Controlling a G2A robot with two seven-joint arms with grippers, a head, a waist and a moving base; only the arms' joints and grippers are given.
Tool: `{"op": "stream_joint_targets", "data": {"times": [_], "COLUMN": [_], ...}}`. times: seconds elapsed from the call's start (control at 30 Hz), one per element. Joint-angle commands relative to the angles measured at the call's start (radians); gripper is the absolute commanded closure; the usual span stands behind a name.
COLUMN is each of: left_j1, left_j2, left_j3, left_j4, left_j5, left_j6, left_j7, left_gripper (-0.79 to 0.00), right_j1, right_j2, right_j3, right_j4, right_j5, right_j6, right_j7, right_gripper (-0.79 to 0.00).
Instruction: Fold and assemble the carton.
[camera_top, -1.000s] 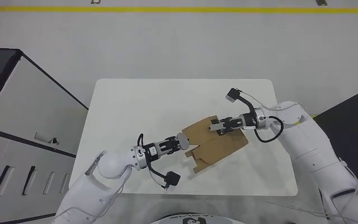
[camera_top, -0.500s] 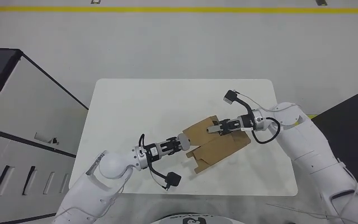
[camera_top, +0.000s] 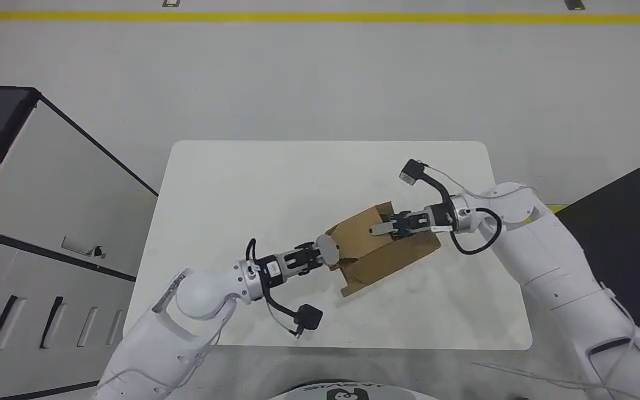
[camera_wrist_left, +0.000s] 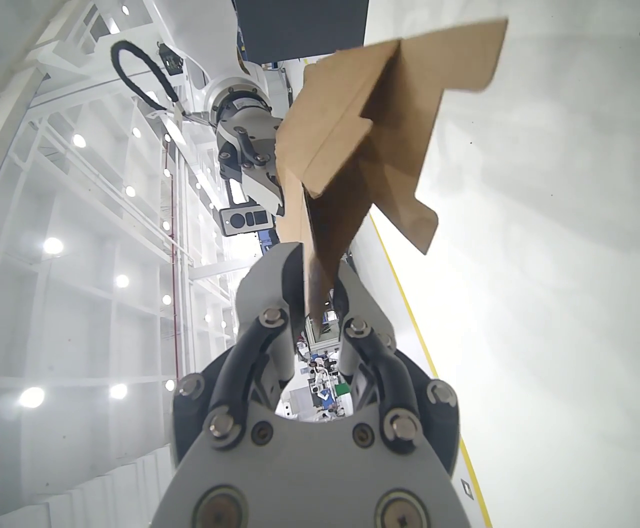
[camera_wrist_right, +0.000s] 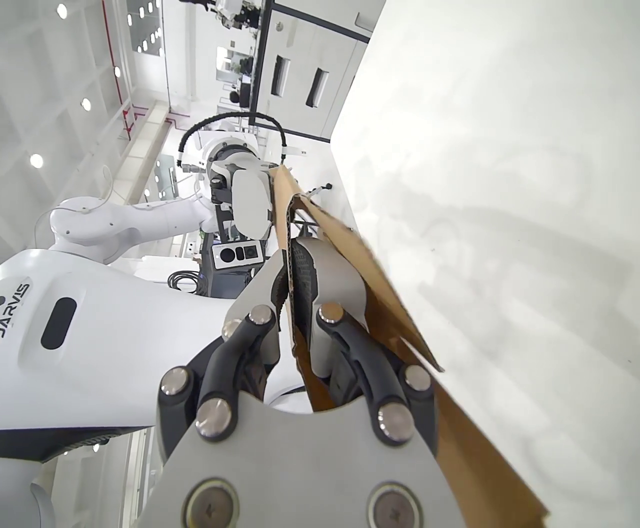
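A brown cardboard carton (camera_top: 380, 255) is between my two grippers over the right-middle of the white table (camera_top: 240, 190), partly unfolded, with its flaps hanging toward the table's front. My left gripper (camera_top: 326, 250) is partly open around the carton's left edge; in the left wrist view the panel (camera_wrist_left: 380, 125) runs down between the fingers (camera_wrist_left: 280, 285). My right gripper (camera_top: 386, 228) is shut on the carton's far top edge; in the right wrist view the corrugated edge (camera_wrist_right: 289, 280) sits between the pads and a flap (camera_wrist_right: 400, 340) slants past them.
A grey cabinet (camera_top: 50, 190) with a dark top stands off the table's left side. A dark surface (camera_top: 610, 205) lies beyond the right edge. Bare tabletop spreads to the left, behind and in front of the carton.
The carton has drawn in and tilted up from lying flatter on the table. Its right corner and front flaps now sit closer to the grippers. The right gripper keeps its hold.
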Motion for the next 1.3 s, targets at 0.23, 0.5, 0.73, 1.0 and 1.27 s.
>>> {"op": "stream_joint_targets", "data": {"times": [0.23,0.5,0.73,1.0,1.27], "left_j1": [0.004,0.029,0.03,0.025,0.018], "left_j2": [0.001,0.003,0.002,0.002,0.001], "left_j3": [-0.021,-0.049,-0.035,-0.021,0.01], "left_j4": [0.004,0.001,0.005,-0.005,-0.012], "left_j5": [-0.038,-0.047,-0.04,0.018,0.069], "left_j6": [0.049,0.077,0.069,0.064,0.061], "left_j7": [-0.043,-0.093,-0.089,-0.122,-0.115], "left_gripper": [-0.785,-0.785,-0.785,-0.785,-0.785], "right_j1": [-0.019,-0.038,-0.06,-0.089,-0.115], "right_j2": [0.002,-0.001,-0.005,-0.009,-0.014], "right_j3": [0.045,0.109,0.111,0.15,0.156], "right_j4": [0.038,0.073,0.052,0.037,0.003], "right_j5": [0.065,0.224,0.243,0.312,0.319], "right_j6": [-0.022,-0.062,-0.045,-0.05,-0.033], "right_j7": [-0.025,-0.055,-0.098,-0.131,-0.199], "right_gripper": [0.0,0.0,0.0,0.0,0.0]}}
